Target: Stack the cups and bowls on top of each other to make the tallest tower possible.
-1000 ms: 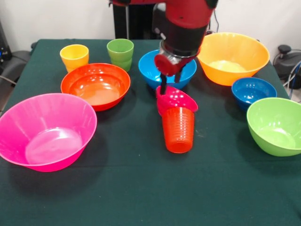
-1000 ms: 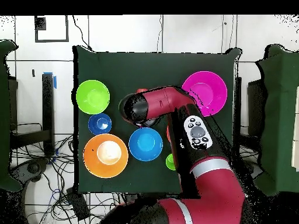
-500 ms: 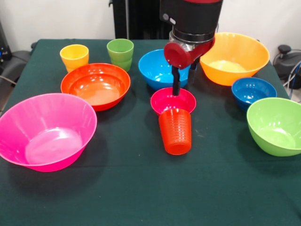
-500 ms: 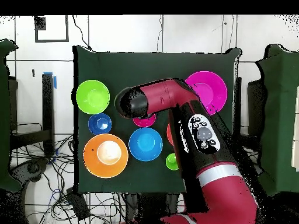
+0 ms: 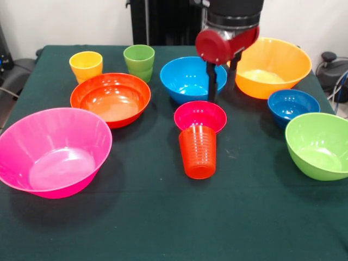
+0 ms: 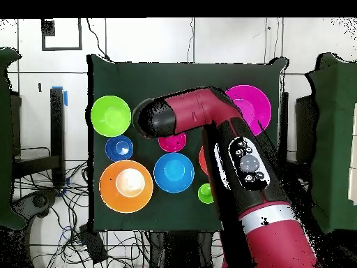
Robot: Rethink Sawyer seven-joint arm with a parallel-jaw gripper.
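The small magenta bowl (image 5: pixel 200 115) sits level on the table behind the ribbed orange-red cup (image 5: pixel 198 155) at mid-table. The bowl also shows in the overhead view (image 6: pixel 171 142), where the cup is hidden. My gripper (image 5: pixel 224 88) is open and empty, raised above and to the right of the bowl and clear of it. The large pink bowl (image 5: pixel 54 152) stands alone at the front left, with nothing in it. The yellow cup (image 5: pixel 86 65) and the light green cup (image 5: pixel 139 61) stand at the back left.
The red-orange bowl (image 5: pixel 110 98) is left of the magenta bowl and the blue bowl (image 5: pixel 187 76) behind it. The yellow-orange bowl (image 5: pixel 269 65), dark blue bowl (image 5: pixel 293 104) and lime bowl (image 5: pixel 319 144) line the right side. The arm (image 6: pixel 209 118) hides part of the overhead view.
The gripper let go of the magenta bowl, which went from tilted to level on the table. The gripper rose and moved forward and to the right. The cup and bowl shifted slightly left.
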